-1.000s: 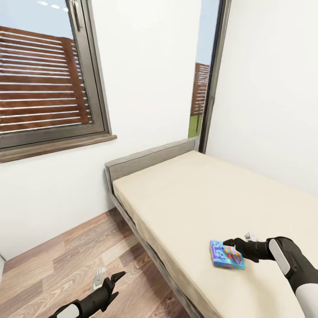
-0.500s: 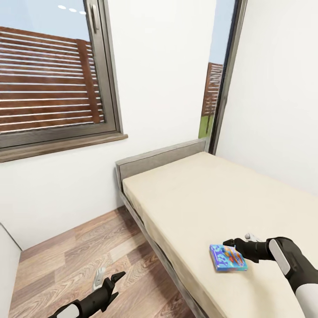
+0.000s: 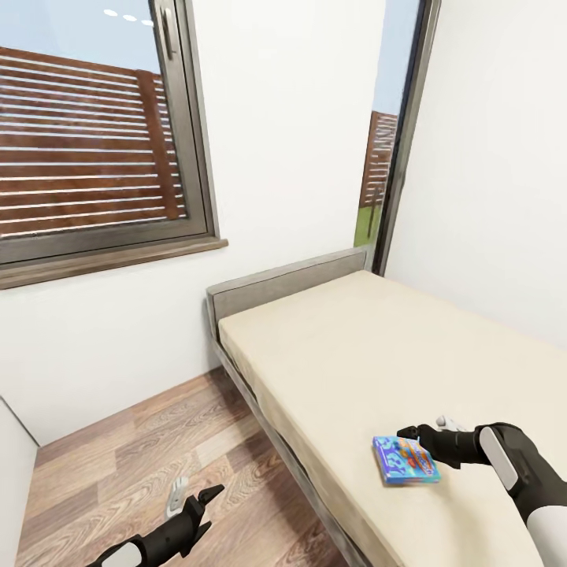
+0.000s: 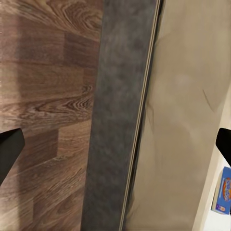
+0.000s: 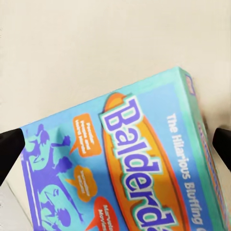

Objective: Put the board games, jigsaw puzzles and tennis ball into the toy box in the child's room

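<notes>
Blue board game, lettered "Balderd…", lying flat on the beige mattress of the bed, near the long edge facing the floor, well away from the headboard. Right gripper positioned at the box's far edge, jaws spread wide to either side of the box per the right wrist view, nothing clamped. Left gripper low over the wood-plank floor beside the dark grey bed frame, fingers apart, holding nothing. Dark-framed window in the white wall behind.
</notes>
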Robot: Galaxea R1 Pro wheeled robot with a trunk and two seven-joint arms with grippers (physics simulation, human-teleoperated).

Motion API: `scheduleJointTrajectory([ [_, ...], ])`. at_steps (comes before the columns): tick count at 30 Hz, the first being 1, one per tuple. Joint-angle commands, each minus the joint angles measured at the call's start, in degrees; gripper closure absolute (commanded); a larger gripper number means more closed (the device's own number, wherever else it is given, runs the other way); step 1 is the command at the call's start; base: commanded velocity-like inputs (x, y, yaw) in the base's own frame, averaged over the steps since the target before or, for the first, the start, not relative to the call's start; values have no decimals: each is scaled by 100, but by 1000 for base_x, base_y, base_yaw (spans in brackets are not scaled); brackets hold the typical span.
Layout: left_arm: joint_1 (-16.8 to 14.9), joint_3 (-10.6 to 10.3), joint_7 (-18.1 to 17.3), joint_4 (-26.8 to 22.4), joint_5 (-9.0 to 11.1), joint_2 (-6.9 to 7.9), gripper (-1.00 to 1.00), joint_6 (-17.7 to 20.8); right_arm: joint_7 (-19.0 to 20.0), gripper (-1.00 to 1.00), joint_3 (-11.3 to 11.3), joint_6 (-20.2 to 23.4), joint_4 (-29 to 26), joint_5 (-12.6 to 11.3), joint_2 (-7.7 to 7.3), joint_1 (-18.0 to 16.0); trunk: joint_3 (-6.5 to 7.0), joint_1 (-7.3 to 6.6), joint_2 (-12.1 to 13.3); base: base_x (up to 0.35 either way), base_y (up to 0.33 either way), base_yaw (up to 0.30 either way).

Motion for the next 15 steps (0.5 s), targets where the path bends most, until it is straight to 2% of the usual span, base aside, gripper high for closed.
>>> scheduleJointTrajectory([
  [1, -4, -32, -10, 1, 61, 1, -100, 49, 38, -100, -11, 38, 186, 79, 3, 1, -6, 0, -2, -36, -10, 2],
  [9, -6, -33, -7, 4, 61, -2, -100, 46, 38, -100, -11, 38, 184, 76, 3, 3, -6, 0, -2, -112, -61, 1],
  [15, -5, -39, -7, 3, 61, -6, -100, 44, 38, -100, -11, 38, 187, 74, 3, 4, -6, 0, -2, -52, -32, 0],
])
